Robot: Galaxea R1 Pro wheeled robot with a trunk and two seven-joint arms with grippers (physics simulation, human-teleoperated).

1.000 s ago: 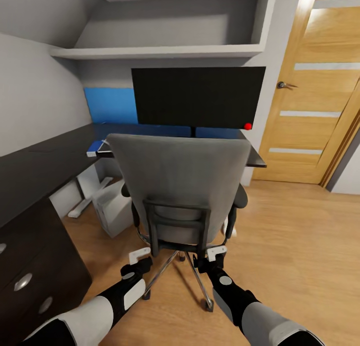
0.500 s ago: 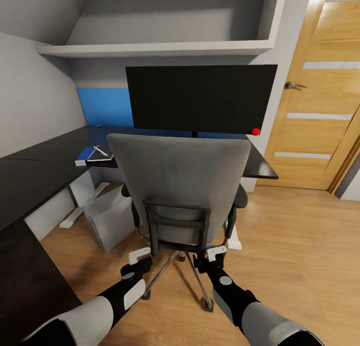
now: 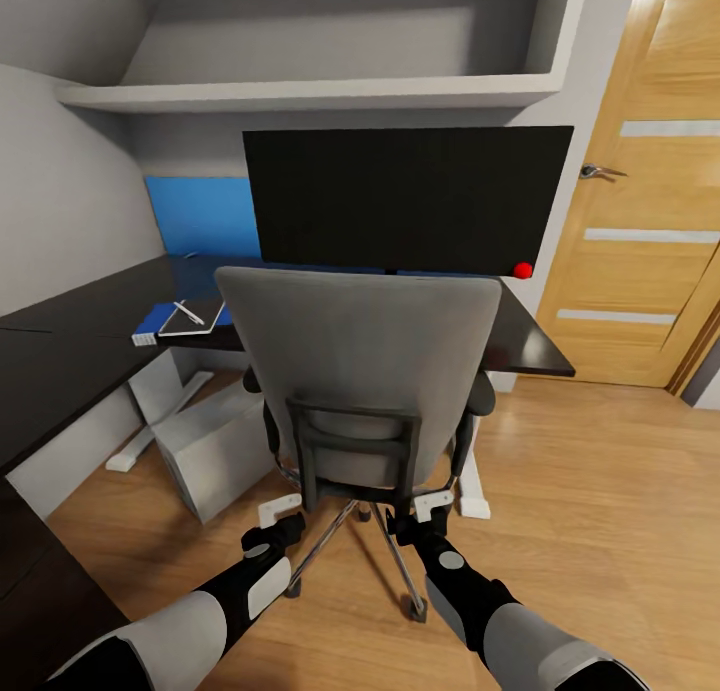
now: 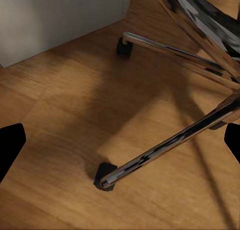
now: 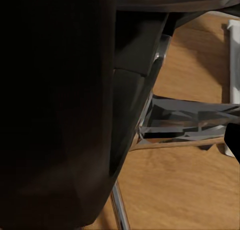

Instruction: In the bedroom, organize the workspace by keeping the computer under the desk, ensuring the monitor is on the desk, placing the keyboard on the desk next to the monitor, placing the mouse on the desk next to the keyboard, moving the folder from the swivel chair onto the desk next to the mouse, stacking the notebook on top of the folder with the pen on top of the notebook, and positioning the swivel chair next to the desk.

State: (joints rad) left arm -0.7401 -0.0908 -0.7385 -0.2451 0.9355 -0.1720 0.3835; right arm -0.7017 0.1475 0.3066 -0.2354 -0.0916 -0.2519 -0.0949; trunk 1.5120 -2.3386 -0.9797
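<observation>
Head view: the chair [image 3: 358, 371] faces the desk [image 3: 520, 341] and monitor [image 3: 405, 199], computer [image 3: 215, 451] under the desk, folder [image 3: 165, 320] on it; both grippers [image 3: 280, 516] [image 3: 432, 509] sit at the chair's back, their grasp unclear. Left wrist view: fingers [image 4: 11, 147] spread over chrome legs [image 4: 165, 152] and floor [image 4: 60, 115]. Right wrist view: dark chair frame [image 5: 60, 105] up close.

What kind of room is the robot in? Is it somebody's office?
It looks like a home study corner, maybe in a bedroom: a long black desk with a wide monitor, a grey swivel chair and a wooden door.
</observation>
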